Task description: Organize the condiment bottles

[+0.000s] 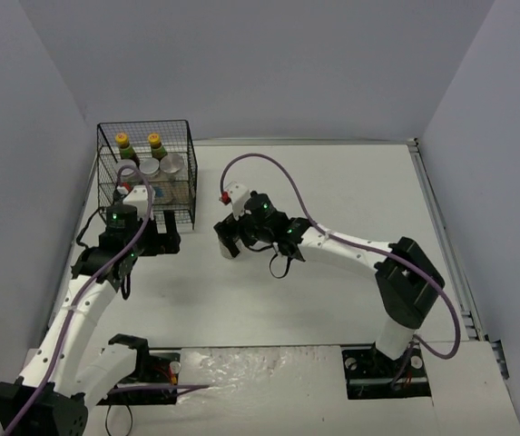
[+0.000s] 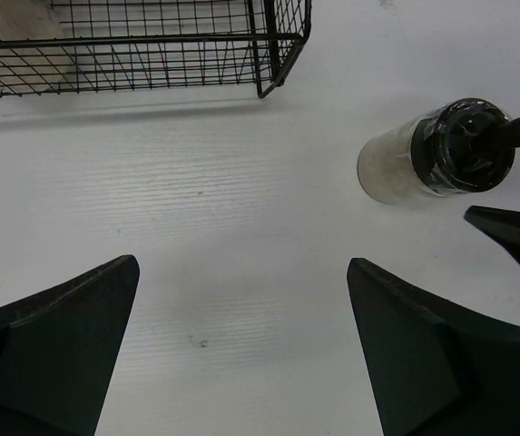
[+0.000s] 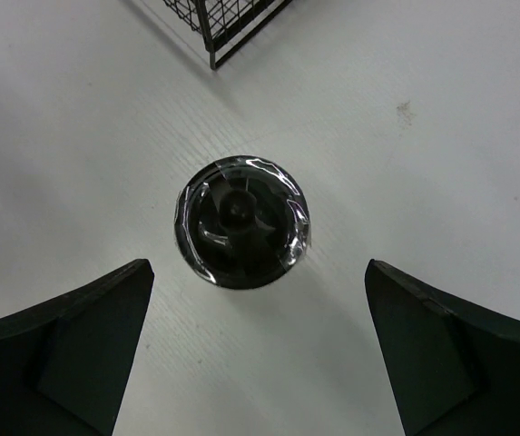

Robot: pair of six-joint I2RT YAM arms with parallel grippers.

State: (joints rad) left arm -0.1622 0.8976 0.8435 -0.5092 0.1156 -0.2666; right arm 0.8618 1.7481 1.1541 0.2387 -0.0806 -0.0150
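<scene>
My right gripper (image 3: 257, 271) hangs released, jaws wide, over the black-lidded spice jar (image 3: 241, 222) standing upright on the counter (image 3: 441, 163). My left gripper (image 2: 243, 265) gapes empty near the wire rack (image 2: 278, 54).

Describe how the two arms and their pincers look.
The left arm and right arm have white links and black joints, each with a purple cable and a green light. The left pincer and right pincer are black, with wedge-shaped fingers.
</scene>
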